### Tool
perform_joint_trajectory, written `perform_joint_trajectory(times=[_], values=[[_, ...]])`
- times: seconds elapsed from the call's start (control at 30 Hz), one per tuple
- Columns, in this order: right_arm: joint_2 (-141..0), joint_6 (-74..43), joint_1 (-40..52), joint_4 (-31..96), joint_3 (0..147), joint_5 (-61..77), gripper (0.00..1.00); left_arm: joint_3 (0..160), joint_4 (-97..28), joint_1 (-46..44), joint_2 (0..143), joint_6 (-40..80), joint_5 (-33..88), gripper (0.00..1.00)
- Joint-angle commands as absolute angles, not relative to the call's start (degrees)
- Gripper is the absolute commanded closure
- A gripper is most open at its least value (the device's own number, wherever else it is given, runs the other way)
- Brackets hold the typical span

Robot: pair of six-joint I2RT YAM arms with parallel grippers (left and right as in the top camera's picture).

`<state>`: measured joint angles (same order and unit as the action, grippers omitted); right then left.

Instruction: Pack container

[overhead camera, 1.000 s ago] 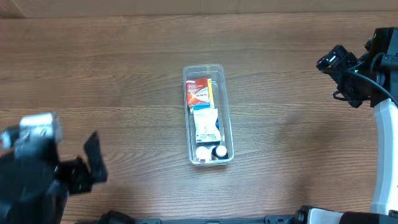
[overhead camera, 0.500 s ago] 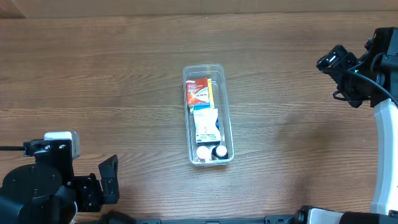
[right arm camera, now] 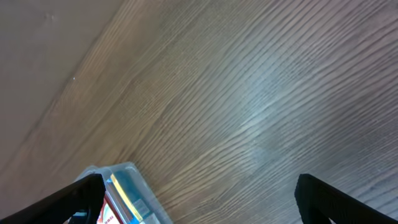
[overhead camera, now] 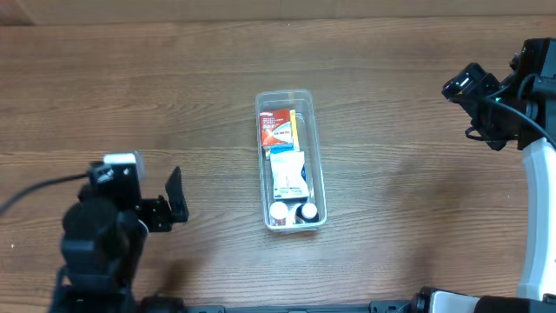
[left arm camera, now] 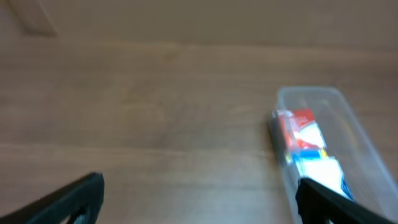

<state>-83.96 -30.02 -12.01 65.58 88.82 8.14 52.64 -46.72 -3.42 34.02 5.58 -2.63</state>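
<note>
The clear plastic container [overhead camera: 314, 152] stands in the middle of the wooden table. It holds a red and white packet [overhead camera: 277, 128], a white and blue packet [overhead camera: 287, 175] and two small white-capped bottles [overhead camera: 293, 211]. It also shows in the left wrist view [left arm camera: 360, 134] and the right wrist view [right arm camera: 134, 180]. My left gripper [overhead camera: 177, 198] is open and empty, left of the container and apart from it. My right gripper [overhead camera: 465, 94] is open and empty, raised at the far right.
The wooden table [overhead camera: 156, 104] carries nothing else in view. The right arm's white link [overhead camera: 539, 217] runs along the right edge. The left arm's body [overhead camera: 95, 243] fills the lower left.
My left arm has come down and to the right, toward the container, with its fingers still open. The right arm and the container have not moved.
</note>
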Motion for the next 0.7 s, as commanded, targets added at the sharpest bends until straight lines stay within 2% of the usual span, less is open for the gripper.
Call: perform_joint_trajectory(times=[0.0, 0.23, 0.5, 0.67], values=[[-84.0, -30.3, -12.2, 65.3, 89.2, 8.3, 0.00, 36.8, -36.9, 1.0, 24.0, 2.1, 7.5, 0.00], [-84.0, -30.3, -12.2, 65.3, 89.2, 8.3, 0.00, 15.9, -26.2, 1.5, 8.3, 6.5, 9.0, 0.00], [-84.0, -30.3, -12.2, 65.3, 89.2, 8.3, 0.00, 7.9, -25.7, 1.5, 0.1, 8.0, 9.1, 0.00], [-84.0, -30.3, -12.2, 65.3, 89.2, 8.3, 0.00, 6.9, -23.7, 1.5, 0.2, 7.9, 9.0, 0.00]])
